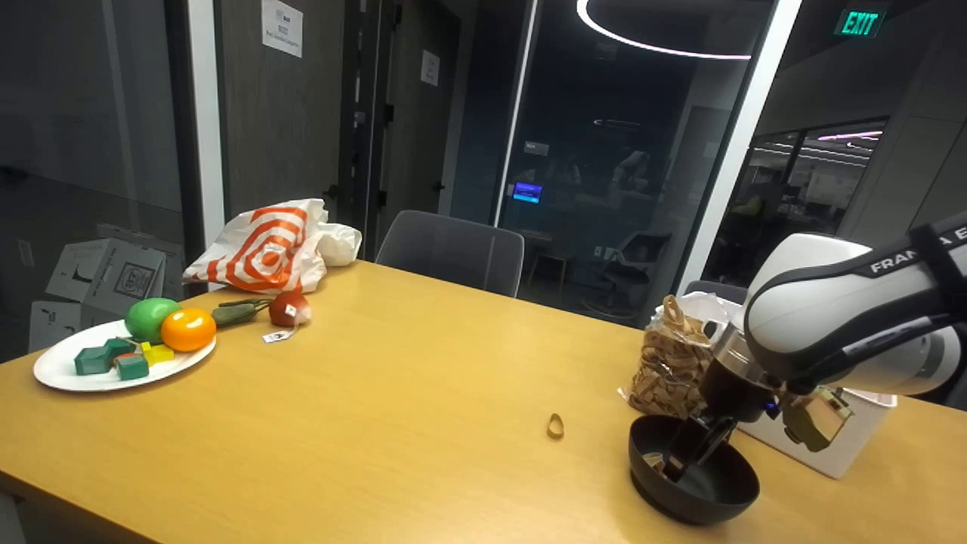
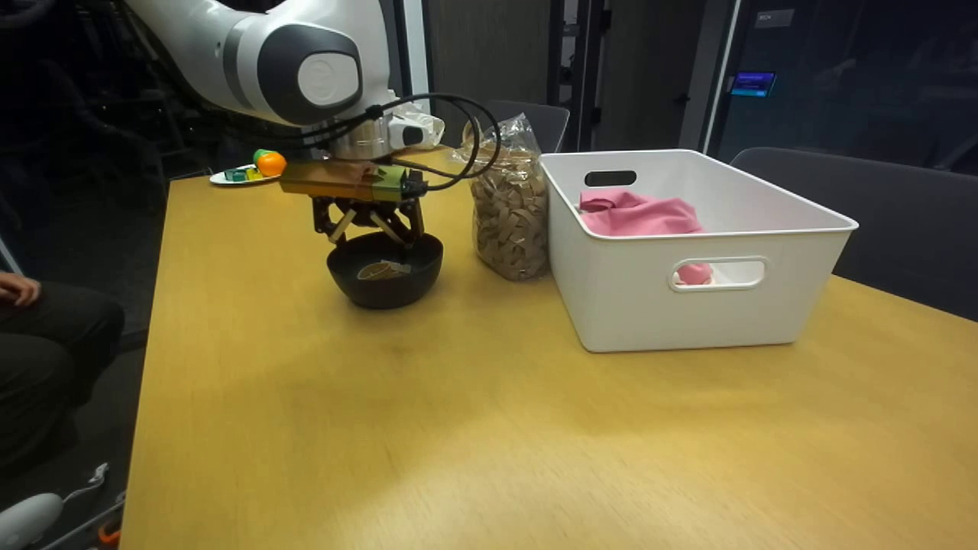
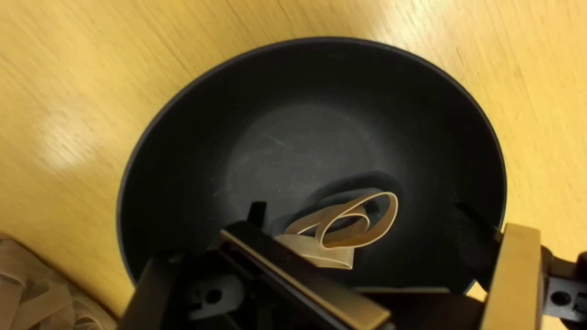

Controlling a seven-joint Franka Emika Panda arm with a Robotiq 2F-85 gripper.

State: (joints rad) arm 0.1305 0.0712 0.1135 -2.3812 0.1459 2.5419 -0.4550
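My gripper points down into a black bowl with its fingers spread apart and nothing between them. The fingertips also show in the wrist view, one at each side of the bowl's inside. A few tan rubber bands lie loosely in the bowl, overlapping one another; a finger partly covers the palest one. In an exterior view my gripper reaches inside the bowl, near the bands. A single tan rubber band stands on the table away from the bowl.
A clear bag of rubber bands stands beside the bowl, against a white bin holding pink cloth. A white plate with a green fruit, an orange and blocks, plus a plastic bag, lie at the far end.
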